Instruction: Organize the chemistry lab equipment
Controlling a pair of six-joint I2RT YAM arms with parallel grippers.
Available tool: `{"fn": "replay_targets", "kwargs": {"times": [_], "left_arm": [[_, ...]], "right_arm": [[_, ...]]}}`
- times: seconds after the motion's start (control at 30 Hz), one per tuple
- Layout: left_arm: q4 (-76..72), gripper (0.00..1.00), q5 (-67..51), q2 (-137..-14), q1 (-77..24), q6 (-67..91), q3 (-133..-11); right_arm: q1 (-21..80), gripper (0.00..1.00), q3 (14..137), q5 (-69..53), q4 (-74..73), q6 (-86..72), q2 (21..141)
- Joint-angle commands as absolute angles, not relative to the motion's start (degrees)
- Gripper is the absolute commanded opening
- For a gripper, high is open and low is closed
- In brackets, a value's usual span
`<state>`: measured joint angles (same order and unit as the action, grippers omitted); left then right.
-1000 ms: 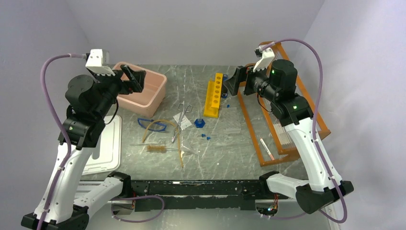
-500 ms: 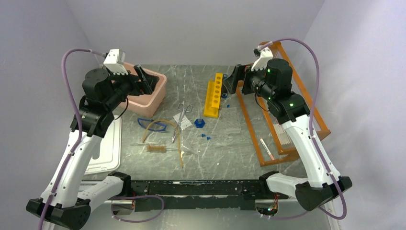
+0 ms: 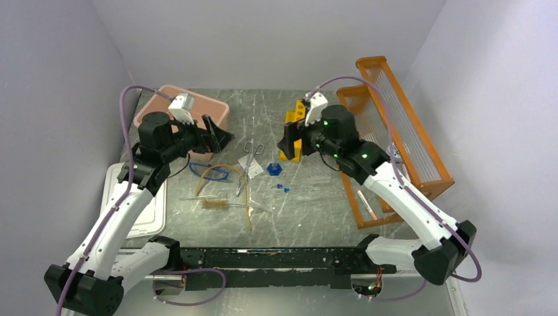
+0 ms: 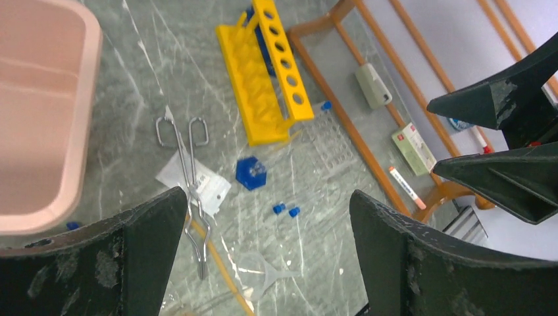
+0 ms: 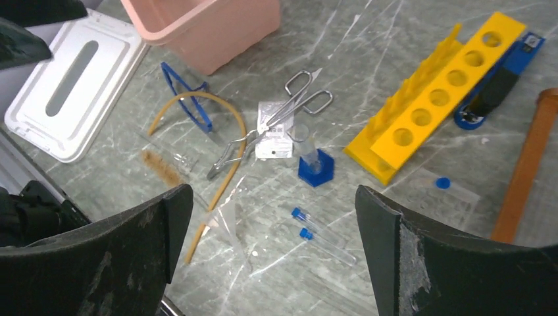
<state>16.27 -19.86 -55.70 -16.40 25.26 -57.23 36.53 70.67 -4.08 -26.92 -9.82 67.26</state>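
Observation:
The loose items lie mid-table. Blue-framed goggles (image 3: 210, 172) sit left, crossed by amber tubing (image 3: 241, 187). Metal scissors (image 3: 249, 160) lie on a white packet (image 3: 253, 165). A wire brush (image 3: 214, 204) lies nearer the front. Two clear glass tubes with blue caps (image 5: 320, 237) lie right of the tubing. A clear funnel (image 4: 260, 268) lies by the tubing. My left gripper (image 3: 221, 136) hangs open and empty beside the pink tub, above the goggles. My right gripper (image 3: 290, 141) hangs open and empty over the yellow tube rack (image 3: 295, 126). Both wrist views look down on the items between wide jaws.
A pink tub (image 3: 212, 106) stands at the back left, its white lid (image 3: 149, 212) at the front left. The big orange shelf rack (image 3: 395, 138) fills the right side. A blue hexagonal-based cylinder (image 3: 274, 168) stands near the yellow rack.
Both arms swung in toward the table's middle. The left gripper moved right, off the tub. The right gripper moved left from the orange rack to the yellow rack.

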Motion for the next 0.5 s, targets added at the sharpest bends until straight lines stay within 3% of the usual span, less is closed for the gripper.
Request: {"fn": "replay_targets", "kwargs": {"times": [0.0, 0.2, 0.47], "left_arm": [[12.72, 0.97, -21.74, -54.36, -17.56, 26.36, -53.8], [8.59, 0.95, -18.84, -55.17, -18.53, 26.45, -49.51], [3.05, 0.94, -17.61, -58.17, -19.24, 25.0, -46.78]], "right_arm": [[41.11, 0.95, 69.54, 2.79, -22.4, -11.01, 71.1], [44.23, 0.76, 67.5, 9.48, -20.26, -15.57, 77.6], [44.38, 0.65, 66.73, 13.55, -14.39, -21.12, 86.35]]}}
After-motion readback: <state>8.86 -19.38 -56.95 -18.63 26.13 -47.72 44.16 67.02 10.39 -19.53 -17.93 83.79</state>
